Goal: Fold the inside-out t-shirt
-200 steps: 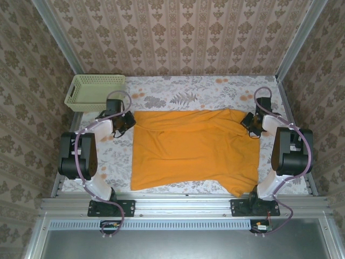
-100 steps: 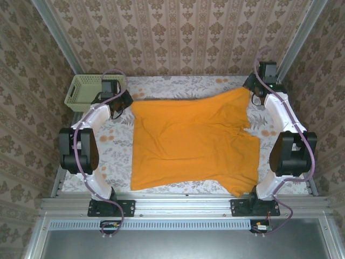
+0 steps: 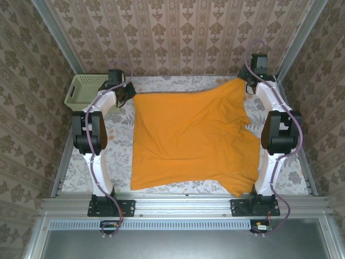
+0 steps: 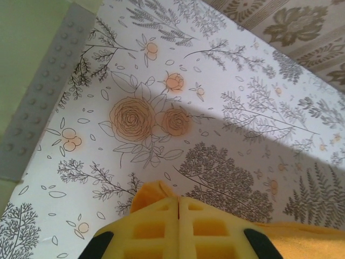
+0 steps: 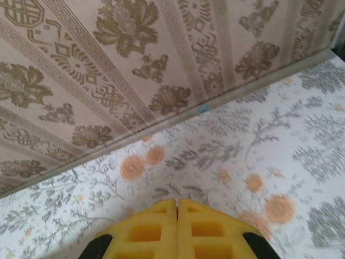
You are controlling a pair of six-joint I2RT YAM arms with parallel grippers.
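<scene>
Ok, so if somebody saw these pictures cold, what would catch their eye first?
The bright orange t-shirt, spread plain side up over the middle of the flower-printed table. Its two far corners are pinched by the left hand and the right hand, both shut on the cloth at the table's far edge. A pale green basket sits at the far left corner.
</scene>
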